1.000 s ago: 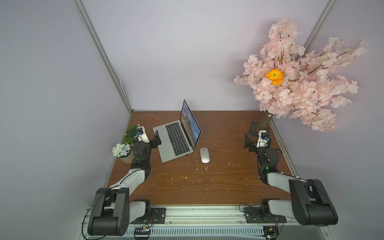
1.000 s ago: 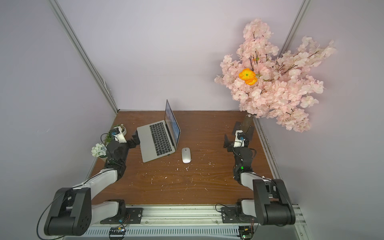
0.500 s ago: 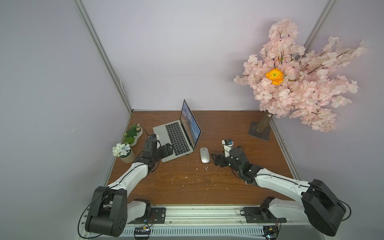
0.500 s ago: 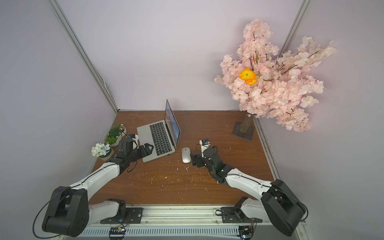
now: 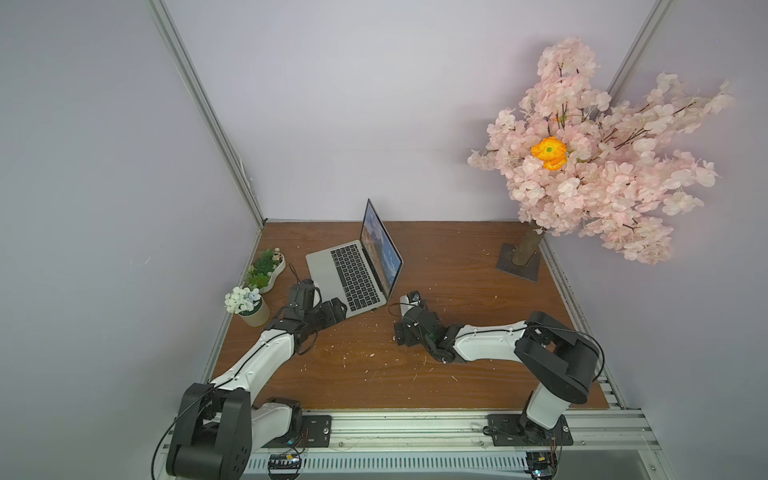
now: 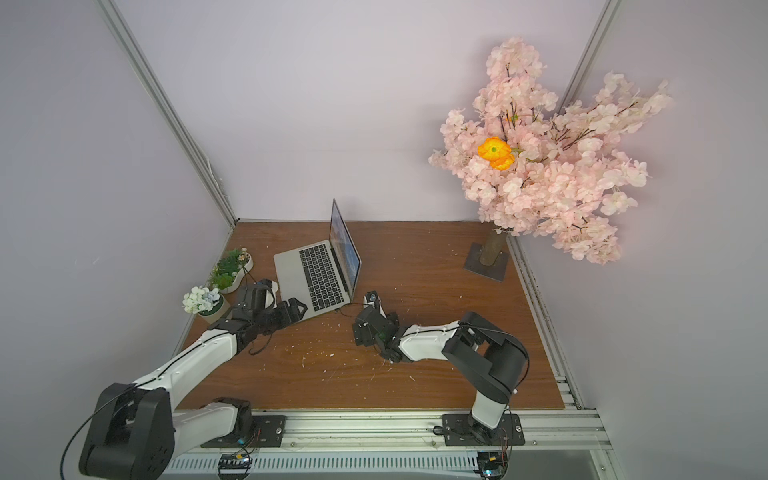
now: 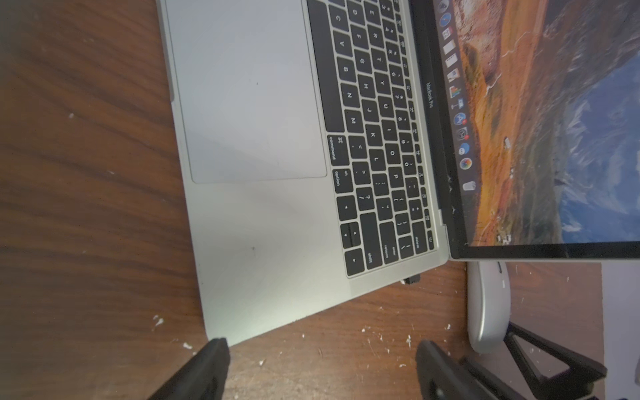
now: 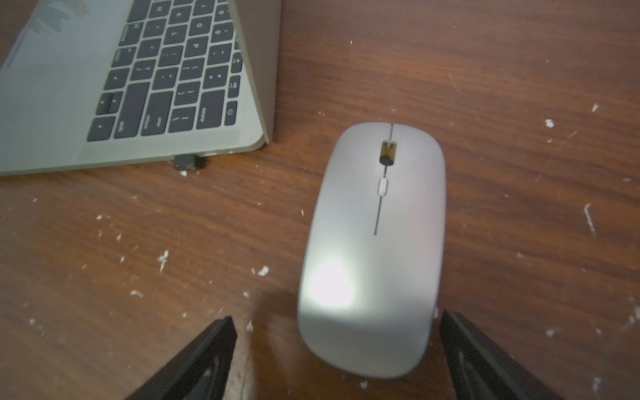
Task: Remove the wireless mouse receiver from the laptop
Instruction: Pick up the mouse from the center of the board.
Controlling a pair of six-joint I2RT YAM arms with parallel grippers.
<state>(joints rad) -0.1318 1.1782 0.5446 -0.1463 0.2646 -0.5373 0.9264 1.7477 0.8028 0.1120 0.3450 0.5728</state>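
The silver-grey laptop (image 5: 353, 274) (image 6: 316, 274) stands open on the wooden table, its screen lit. The wireless mouse receiver (image 7: 412, 279) (image 8: 188, 161), a tiny dark stub, sticks out of the laptop's side edge close to the hinge corner. My left gripper (image 7: 322, 346) (image 5: 334, 311) is open and empty, just off the laptop's front corner (image 7: 214, 332). My right gripper (image 8: 337, 318) (image 5: 409, 322) is open, and the near end of the silver mouse (image 8: 374, 249) (image 7: 488, 304) lies between its fingers. The receiver lies between the two grippers, a short way from each.
A pink blossom tree on a flat base (image 5: 519, 264) stands at the back right. A dish of green plants (image 5: 266, 270) and a pot of white flowers (image 5: 245, 303) sit along the left edge beside my left arm. White crumbs dot the table (image 5: 457, 374).
Both arms have swung in from the table's sides. The left gripper came to the laptop's front corner. The right came from beside the tree over to the mouse.
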